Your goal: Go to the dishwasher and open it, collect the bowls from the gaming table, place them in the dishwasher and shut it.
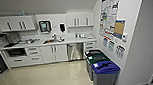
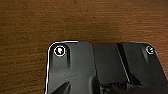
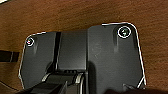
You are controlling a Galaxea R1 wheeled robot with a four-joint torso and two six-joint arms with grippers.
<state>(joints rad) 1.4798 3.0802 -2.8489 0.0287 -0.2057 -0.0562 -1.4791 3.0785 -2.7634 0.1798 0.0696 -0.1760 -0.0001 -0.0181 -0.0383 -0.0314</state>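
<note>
Closest to the robot, both wrist views look down past the robot's own dark plate onto a brown wood-grain surface (image 2: pixel 75 22), and nothing in them lets me tell whether either gripper's jaws are released or clenched. In the head view, the nearest things are three bins in a row along the right wall: a grey bin with a blue lid (image 1: pixel 105 73) in front, a bin with a dark green lid (image 1: pixel 97 60) just behind it, and a black-lidded bin (image 1: pixel 93 53) behind that. A pale, shiny floor (image 1: pixel 49 76) stretches from the bins towards the kitchen. On the right wall above the bins hang posters and notices (image 1: pixel 110 16). Farther back, a run of white lower cabinets (image 1: pixel 54 53) and drawers stands under a light counter (image 1: pixel 42 43). The dishwasher (image 1: pixel 75 51), with its steel front, sits under the counter to the right of the double-door cabinet and left of a narrow stack of drawers; its door is closed. A sink with a tap (image 1: pixel 53 39) is set in the counter left of the dishwasher and above the double-door cabinet. A dark-fronted oven-like appliance (image 1: pixel 15 52) is built in at the far left end. On the back wall are white upper cabinets (image 1: pixel 17 23), a dark-framed dispenser (image 1: pixel 44 26) and a smaller black one (image 1: pixel 62 27) beside it.
</note>
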